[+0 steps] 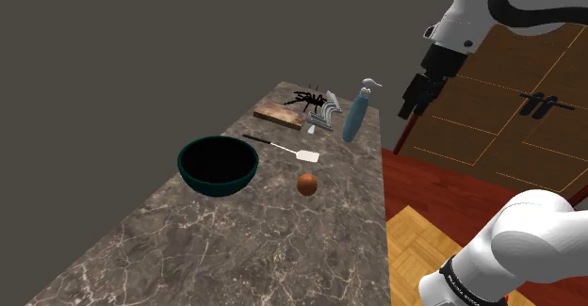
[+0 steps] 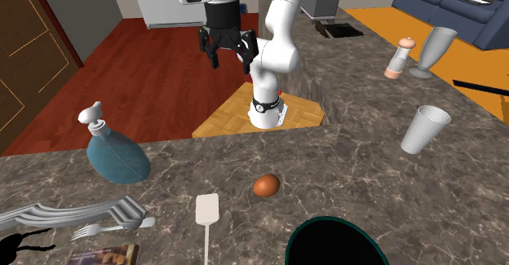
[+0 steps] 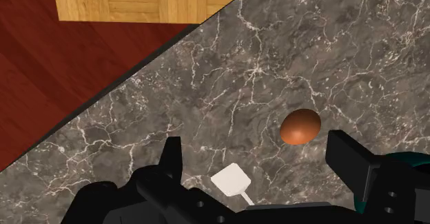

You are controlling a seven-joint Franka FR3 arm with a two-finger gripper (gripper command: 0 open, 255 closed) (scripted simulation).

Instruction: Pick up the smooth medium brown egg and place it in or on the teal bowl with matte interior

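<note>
Seen from the shoulder view, a dark grey veined marble worktop (image 1: 236, 248) carries a round, deep teal bowl (image 1: 218, 166) at the left. To the bowl's right lies a flat white spatula (image 1: 306, 154). Just in front of that, the smooth reddish-brown egg (image 1: 306, 185) rests on the worktop near its edge, apart from the bowl. Further right is a blue teardrop-shaped bottle (image 1: 356, 116). At far right the black pincer (image 1: 409, 106) hangs past the worktop's edge, fingers spread wide, holding nothing.

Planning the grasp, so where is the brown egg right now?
In the shoulder view the brown egg lies on the dark veined counter, to the right of the teal bowl and just below the white spatula.
</note>
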